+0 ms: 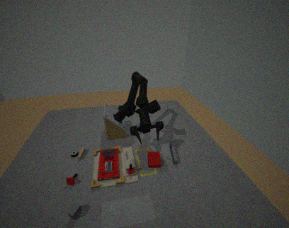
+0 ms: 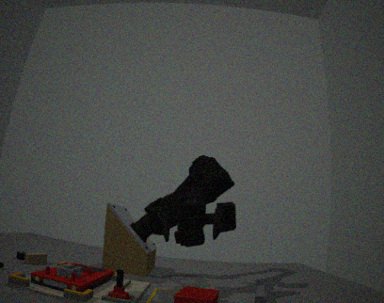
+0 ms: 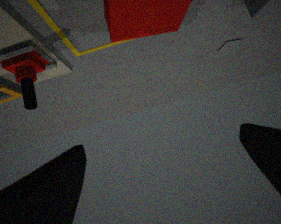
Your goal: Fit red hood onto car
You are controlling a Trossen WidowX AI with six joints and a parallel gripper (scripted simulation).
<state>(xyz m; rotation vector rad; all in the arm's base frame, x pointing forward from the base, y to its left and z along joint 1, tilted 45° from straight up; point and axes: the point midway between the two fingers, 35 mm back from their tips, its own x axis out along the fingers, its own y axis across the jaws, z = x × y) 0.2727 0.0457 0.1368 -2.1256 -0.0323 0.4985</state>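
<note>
The red hood point(image 1: 154, 159) point(image 2: 196, 295) point(image 3: 146, 17) lies on the table, partly over the right side of the yellow outline; its corner holes are not visible. The red chassis point(image 1: 103, 173) point(image 2: 88, 279) sits in its jig with the grey engine block point(image 1: 108, 166) point(image 2: 69, 269) in the middle of the deck. The pegs are too small to make out clearly. My gripper point(image 1: 149, 142) point(image 3: 163, 142) is open and empty, raised above the table behind the hood, touching nothing. In the exterior view the fingers are dark and partly hidden.
A black-handled red piece point(image 1: 130, 171) point(image 2: 120, 290) point(image 3: 25, 67) stands on the pale board between chassis and hood. A wooden wedge point(image 1: 113, 129) point(image 2: 123, 251) stands behind the jig. A grey bar point(image 1: 174, 154) lies right of the hood. Small loose parts lie left of the jig.
</note>
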